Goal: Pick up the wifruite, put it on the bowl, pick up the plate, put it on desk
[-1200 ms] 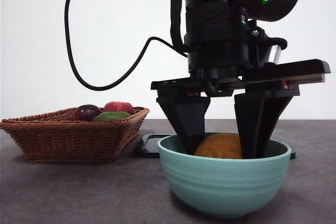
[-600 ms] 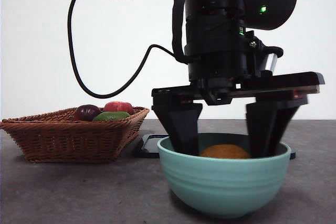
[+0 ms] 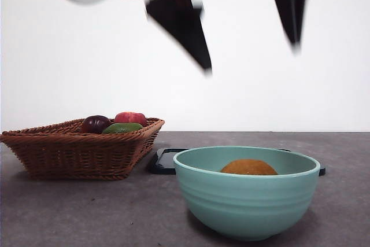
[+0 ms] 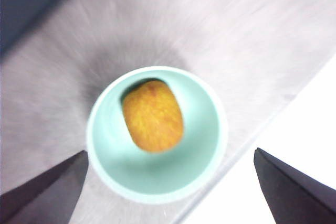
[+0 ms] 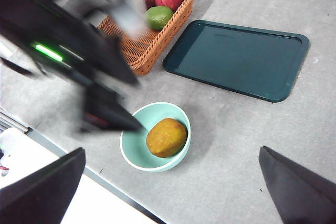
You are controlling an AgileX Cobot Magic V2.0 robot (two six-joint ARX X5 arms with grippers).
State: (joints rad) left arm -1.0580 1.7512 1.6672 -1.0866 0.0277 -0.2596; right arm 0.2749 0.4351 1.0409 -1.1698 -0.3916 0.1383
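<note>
The wifruite (image 3: 248,167) is seen lying loose inside the bowl (image 3: 247,201), so the first half of the task is judged done. The left gripper (image 3: 248,21) is held high above the bowl, jaws spread wide and empty. The right gripper (image 5: 173,192) is also held spread and empty, well above the bowl. The plate (image 5: 237,59), a dark teal tray, is found flat on the desk (image 5: 252,145) just behind the bowl, beside the basket (image 5: 149,30). For the next pickup, one raised rim edge should be approached low and pinched firmly, with the bowl kept clear of the arm's path.
</note>
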